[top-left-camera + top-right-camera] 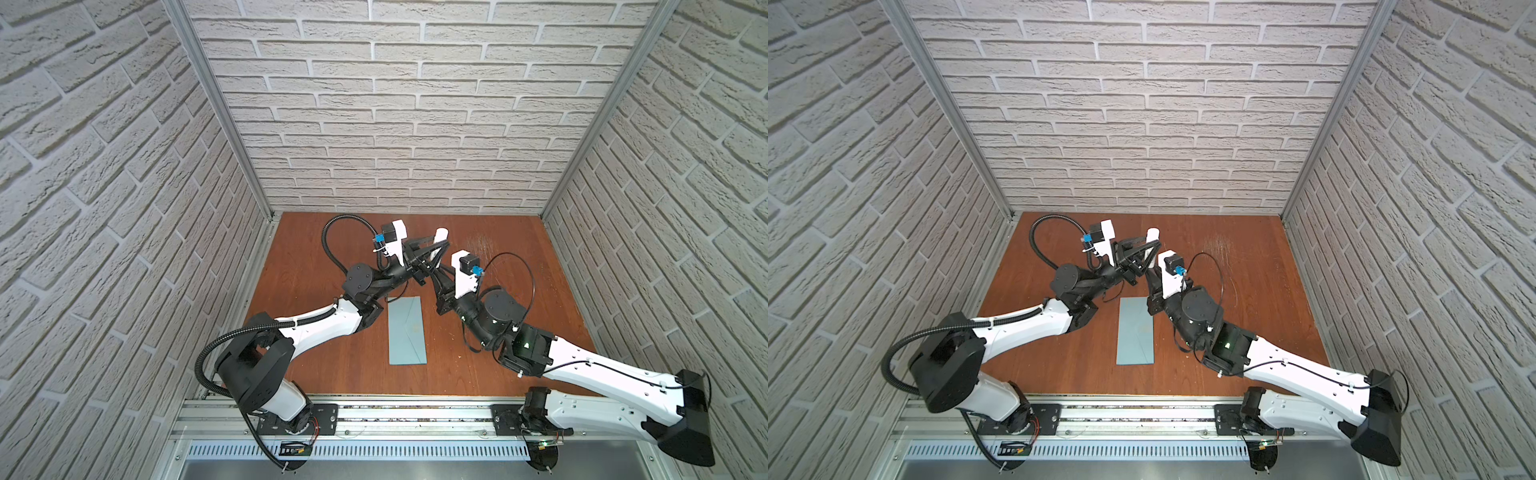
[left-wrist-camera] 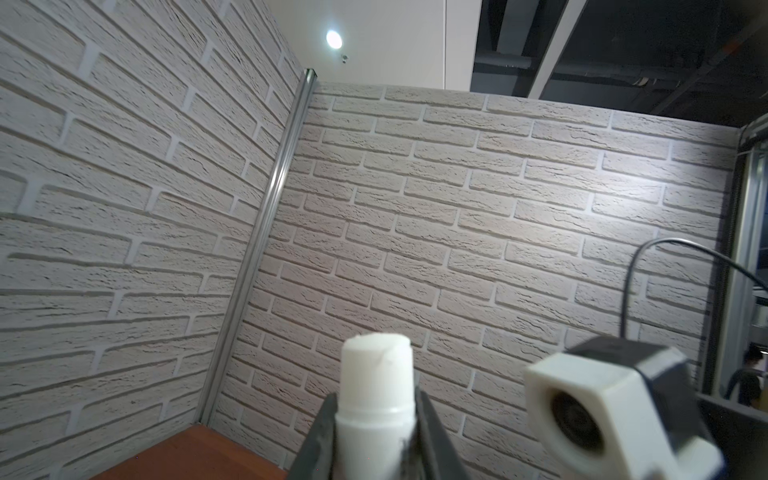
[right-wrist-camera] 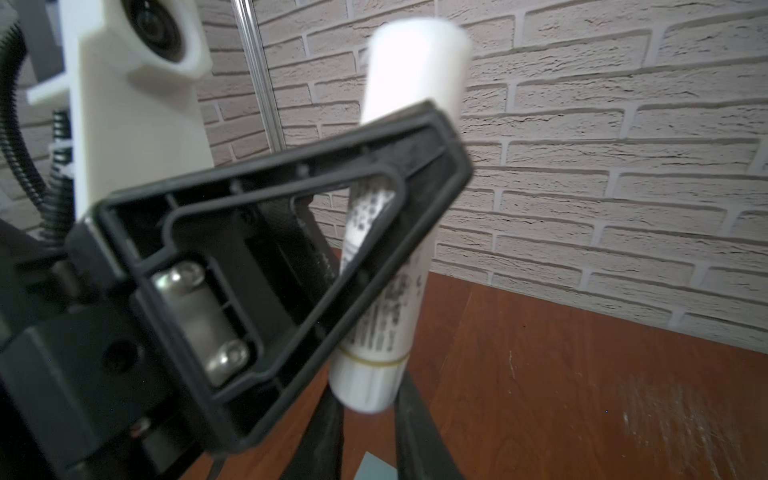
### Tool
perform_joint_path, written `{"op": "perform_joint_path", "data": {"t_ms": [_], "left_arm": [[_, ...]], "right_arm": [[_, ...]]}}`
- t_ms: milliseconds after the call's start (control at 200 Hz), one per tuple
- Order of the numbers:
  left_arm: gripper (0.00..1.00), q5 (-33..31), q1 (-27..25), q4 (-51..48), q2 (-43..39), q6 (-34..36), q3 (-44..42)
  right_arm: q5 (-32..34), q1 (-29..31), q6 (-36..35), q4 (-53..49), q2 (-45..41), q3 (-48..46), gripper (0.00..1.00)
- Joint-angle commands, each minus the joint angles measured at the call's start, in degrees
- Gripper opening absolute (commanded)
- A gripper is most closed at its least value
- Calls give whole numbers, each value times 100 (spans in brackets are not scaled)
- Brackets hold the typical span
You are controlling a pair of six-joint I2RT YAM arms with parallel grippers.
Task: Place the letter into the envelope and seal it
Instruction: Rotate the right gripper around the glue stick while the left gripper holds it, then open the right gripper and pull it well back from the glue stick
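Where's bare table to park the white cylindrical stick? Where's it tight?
Bare: brown wooden table in the far right corner, and the near strip between the light blue-grey paper envelope and the metal rail. Crowded: far middle, left gripper and right gripper at the white cylindrical stick.

We find both top views bright and evenly lit from overhead: the arms throw only soft, pale shadows on the wooden table [image 1: 498,332], the envelope [image 1: 407,330] is flatly lit, and the brick walls [image 1: 104,166] bow towards the edges of the wide lens. In the left wrist view a ceiling lamp [image 2: 333,38] burns out to white and the room beyond the wall is dark; the white stick [image 2: 376,399] and the camera housing [image 2: 602,411] close to us are soft. In the right wrist view the stick's tip smears, while the bricks behind are crisp
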Motion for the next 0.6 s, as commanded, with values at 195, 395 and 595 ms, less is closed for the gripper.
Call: {"op": "perform_joint_path", "data": {"t_ms": [195,395,595], "left_arm": [[0,-485,129,-615,277,372,-196],[0,-56,451,-551,-35,175,-279],[0,996,969,618,-113,-586,-462]], "right_arm": [[-6,834,-957,1247,-5,378,17],[823,820,-1181,597,-470,110,19],[971,542,-1499,210,-1021,-187,23]]}}
